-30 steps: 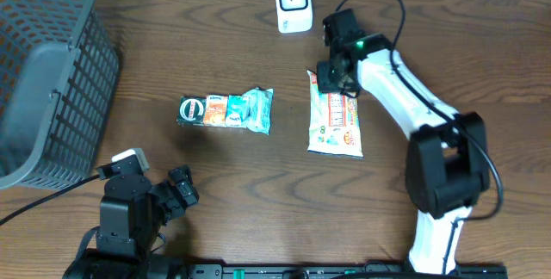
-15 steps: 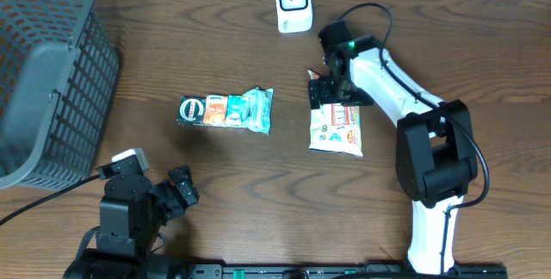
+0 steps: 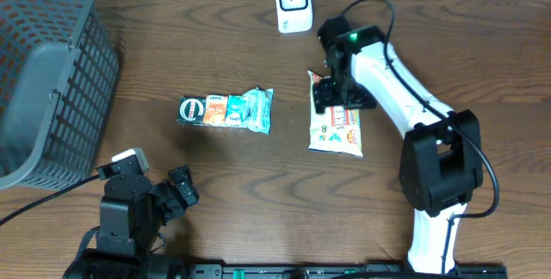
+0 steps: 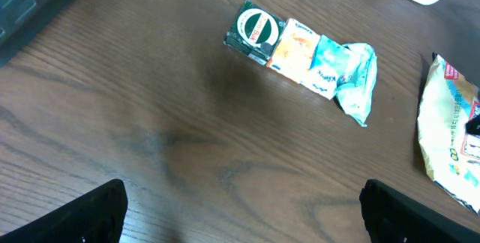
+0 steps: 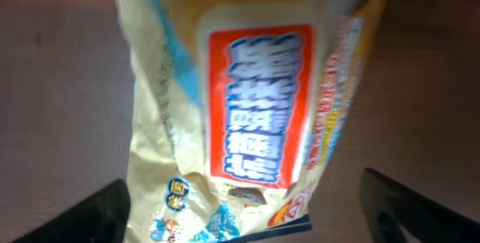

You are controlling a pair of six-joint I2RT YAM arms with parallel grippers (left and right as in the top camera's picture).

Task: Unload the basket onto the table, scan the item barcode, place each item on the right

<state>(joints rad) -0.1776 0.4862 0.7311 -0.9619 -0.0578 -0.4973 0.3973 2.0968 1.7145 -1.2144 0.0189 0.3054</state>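
Snack bag (image 3: pixel 337 133) lies flat on the table (image 3: pixel 258 193), its upper end directly beneath the right gripper (image 3: pixel 331 96), whose jaws stand wide apart.

Cream snack pouch (image 3: pixel 337 137), red label up, lying flat; white scanner (image 3: pixel 294 3), apparently upright, near far end.

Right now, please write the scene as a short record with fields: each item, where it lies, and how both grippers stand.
scanner: white, at the far edge of the table
snack bag: lying flat, in front of the scanner
packet strip: row of small packets, left of the snack bag, apart from it
basket: grey, far left corner
right gripper: open, over the bag's far end, fingers either side, not clamped
left gripper: open, holding nothing, near the front edge
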